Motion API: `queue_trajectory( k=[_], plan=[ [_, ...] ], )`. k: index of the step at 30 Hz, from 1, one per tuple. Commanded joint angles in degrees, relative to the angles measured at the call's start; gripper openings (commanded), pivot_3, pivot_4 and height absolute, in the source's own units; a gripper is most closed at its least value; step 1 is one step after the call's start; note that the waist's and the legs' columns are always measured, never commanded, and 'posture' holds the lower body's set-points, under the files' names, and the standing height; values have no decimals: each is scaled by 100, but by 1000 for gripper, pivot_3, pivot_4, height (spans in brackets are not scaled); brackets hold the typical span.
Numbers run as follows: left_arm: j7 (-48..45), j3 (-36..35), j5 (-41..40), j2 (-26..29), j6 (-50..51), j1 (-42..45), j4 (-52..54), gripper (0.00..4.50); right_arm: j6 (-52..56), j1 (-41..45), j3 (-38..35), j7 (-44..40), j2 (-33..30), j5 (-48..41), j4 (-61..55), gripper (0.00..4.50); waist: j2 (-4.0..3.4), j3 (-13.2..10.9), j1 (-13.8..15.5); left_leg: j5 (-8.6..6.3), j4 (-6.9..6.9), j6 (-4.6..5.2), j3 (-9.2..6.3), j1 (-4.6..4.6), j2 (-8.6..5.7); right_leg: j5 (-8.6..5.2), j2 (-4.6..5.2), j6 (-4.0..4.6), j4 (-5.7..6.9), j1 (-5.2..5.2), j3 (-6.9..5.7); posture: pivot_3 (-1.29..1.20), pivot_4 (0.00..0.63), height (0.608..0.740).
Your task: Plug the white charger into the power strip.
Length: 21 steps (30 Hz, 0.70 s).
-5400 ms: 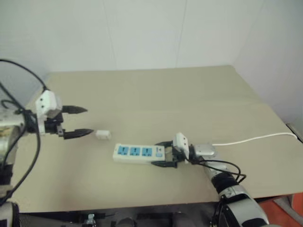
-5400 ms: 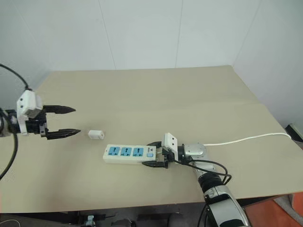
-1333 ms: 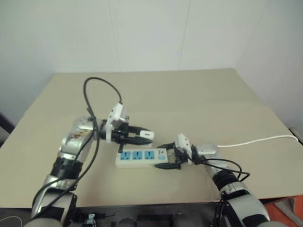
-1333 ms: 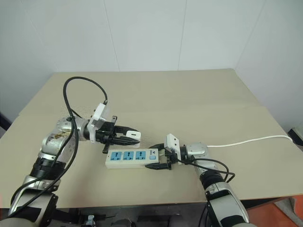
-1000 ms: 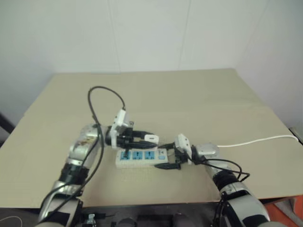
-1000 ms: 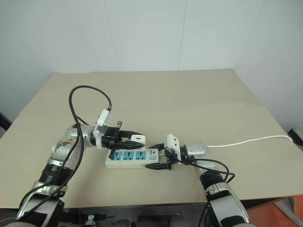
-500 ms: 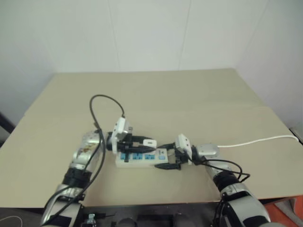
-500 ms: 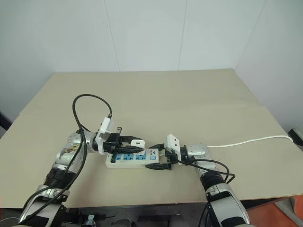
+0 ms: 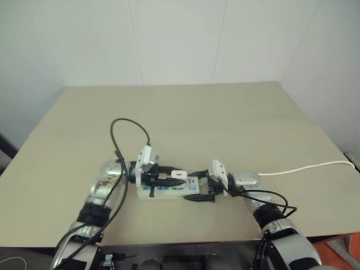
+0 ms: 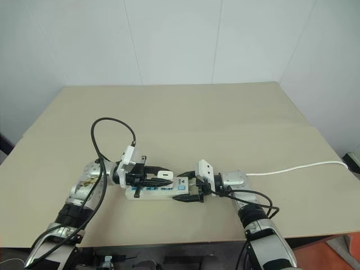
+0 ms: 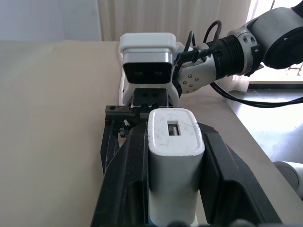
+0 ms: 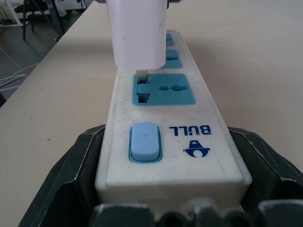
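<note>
The small white plastic block charger (image 12: 137,35) hangs over the long white power strip with blue socket faces (image 12: 163,137), one prong at the slot of the socket nearest the switch (seating depth hard to judge). The left hand (image 11: 173,156) is clamped on it. The right hand (image 10: 190,187) grips the strip's switch end at 3 o'clock, mid-front of the beige worktop (image 10: 225,118).
</note>
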State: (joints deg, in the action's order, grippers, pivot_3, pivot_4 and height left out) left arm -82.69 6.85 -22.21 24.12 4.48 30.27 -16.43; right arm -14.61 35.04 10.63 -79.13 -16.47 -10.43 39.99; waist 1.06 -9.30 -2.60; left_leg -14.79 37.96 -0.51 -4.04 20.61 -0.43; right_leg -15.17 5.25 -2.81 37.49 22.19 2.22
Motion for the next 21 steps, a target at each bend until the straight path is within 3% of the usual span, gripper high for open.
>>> queue_trajectory(
  k=[1,21],
  plan=[
    [25,-12,-24,-59,-128,-17,54,1018,128,-113,55,6,-48,84,13,3447,0,0,0,0,0,0,0,0,0,0,0,0,-1,0,0,0,150,740],
    [91,-1,41,-210,-264,0,-177,1018,213,-193,52,32,-68,69,-84,3447,0,0,2,0,-3,0,0,1,0,0,0,0,-6,0,0,0,150,740]
  ],
)
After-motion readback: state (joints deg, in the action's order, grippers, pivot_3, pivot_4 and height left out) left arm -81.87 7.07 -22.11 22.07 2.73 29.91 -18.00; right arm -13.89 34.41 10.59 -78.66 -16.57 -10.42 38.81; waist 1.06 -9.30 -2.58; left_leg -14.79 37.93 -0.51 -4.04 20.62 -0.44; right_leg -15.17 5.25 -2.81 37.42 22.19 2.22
